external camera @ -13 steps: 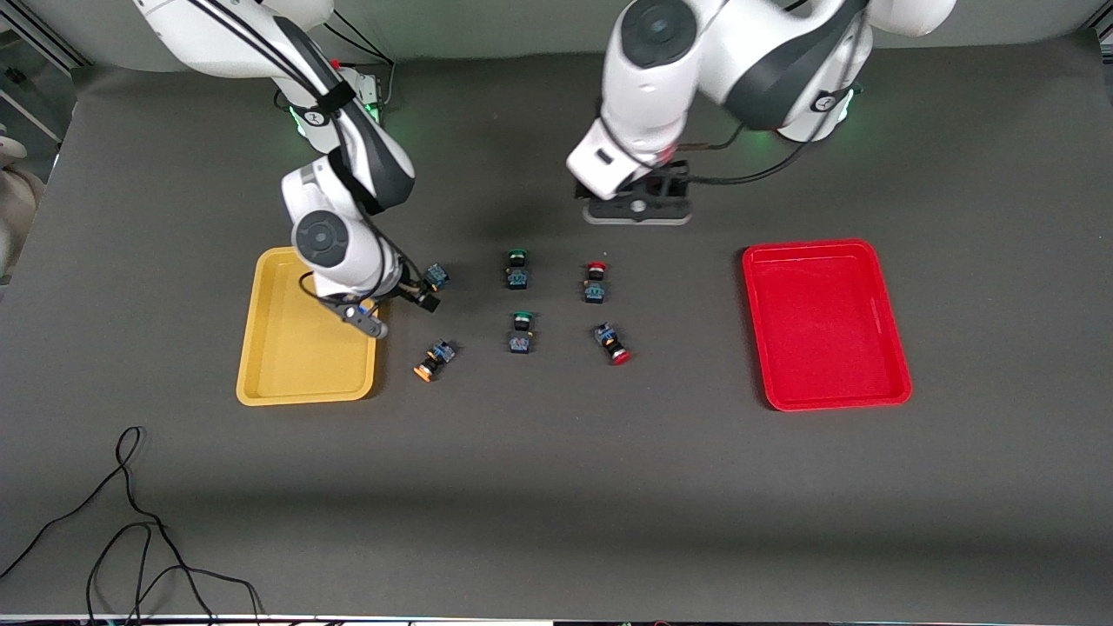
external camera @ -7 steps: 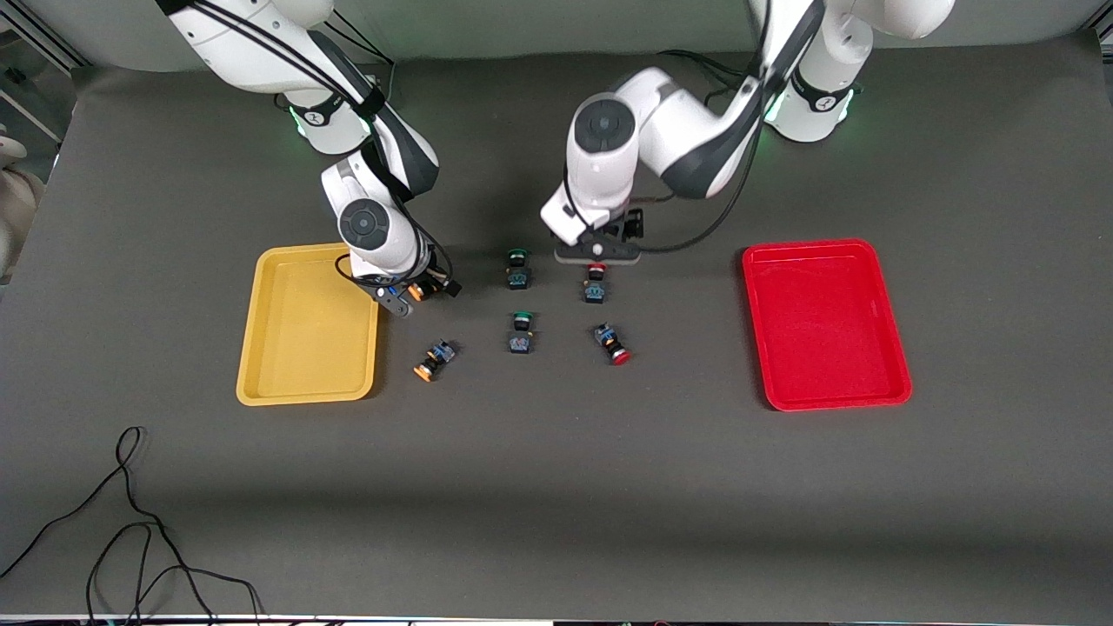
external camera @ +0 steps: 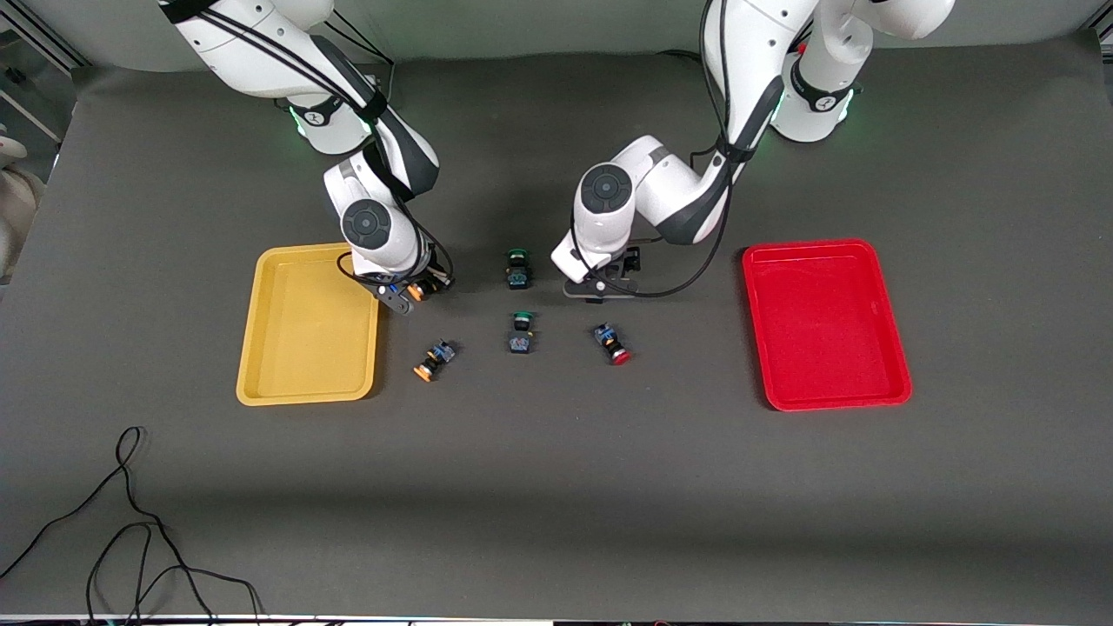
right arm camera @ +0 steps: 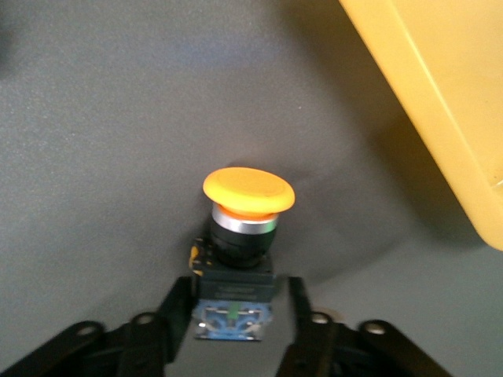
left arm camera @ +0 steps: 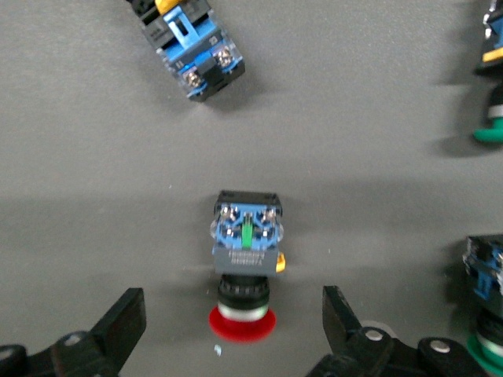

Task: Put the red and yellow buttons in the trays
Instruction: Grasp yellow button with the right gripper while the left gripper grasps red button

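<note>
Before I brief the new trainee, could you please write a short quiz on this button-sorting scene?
1. True or false: the red tray already holds something.
2. The left gripper is open above a button lying on the table. What colour is its cap? A green, B red, C yellow.
3. How many green-capped buttons are on the table?

Key: 1 false; 2 B; 3 two.
</note>
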Motion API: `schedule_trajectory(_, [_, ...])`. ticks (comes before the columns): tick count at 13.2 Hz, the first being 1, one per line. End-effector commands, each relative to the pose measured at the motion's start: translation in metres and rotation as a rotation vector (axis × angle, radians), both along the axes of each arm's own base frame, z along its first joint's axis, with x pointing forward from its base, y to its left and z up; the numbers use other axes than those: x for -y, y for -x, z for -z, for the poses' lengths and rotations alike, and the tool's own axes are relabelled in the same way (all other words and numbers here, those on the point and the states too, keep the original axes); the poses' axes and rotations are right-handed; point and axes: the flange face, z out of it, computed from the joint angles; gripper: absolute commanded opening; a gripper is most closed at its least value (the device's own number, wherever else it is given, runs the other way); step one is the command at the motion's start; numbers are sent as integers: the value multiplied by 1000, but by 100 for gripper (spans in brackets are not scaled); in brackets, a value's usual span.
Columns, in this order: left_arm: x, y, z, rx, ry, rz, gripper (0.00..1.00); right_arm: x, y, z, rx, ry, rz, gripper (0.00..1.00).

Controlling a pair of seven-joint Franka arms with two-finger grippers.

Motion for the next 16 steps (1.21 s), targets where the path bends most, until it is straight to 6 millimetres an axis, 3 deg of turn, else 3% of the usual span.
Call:
schedule_trajectory(1, [0, 0, 9, 16, -12, -5, 100, -1, -6, -21, 50, 0, 14, 5])
schedule_trajectory(3, [-3, -6, 16, 32, -17, 5, 99, -2, -14, -56, 86, -1, 13, 5])
schedule_trajectory(4, [-2, -5, 20, 31, -18, 6, 92, 0, -21, -86, 75, 19, 13, 5])
schedule_trajectory(6, [-2, -6, 20, 31, -18, -5, 54, 25, -37, -146, 51, 51, 14, 5])
schedule_trajectory(7, [-2, -6, 20, 31, -19, -25, 31, 51, -44, -166, 53, 49, -1, 5])
schedule_trajectory(8, [-2, -8, 18, 33, -18, -33, 15, 83, -50, -176, 50, 42, -18, 5])
schedule_trajectory(9, [-1, -11, 16, 32, -19, -44, 7, 124, -58, -179, 35, 18, -15, 5])
schedule_trajectory(10, [-4, -16, 12, 34, -18, -57, 5, 159, -60, -173, 14, 2, -23, 5])
schedule_trajectory(12, [-20, -36, -16, 46, -11, -93, 5, 202, -53, -138, -6, -17, -26, 5])
schedule_trajectory(14, [-49, -54, -60, 32, -34, -128, 5, 215, -34, -92, 18, -21, -44, 5])
schedule_trajectory(16, [-103, -77, -92, 37, -34, -187, 3, 228, -29, -53, 14, -17, -37, 5])
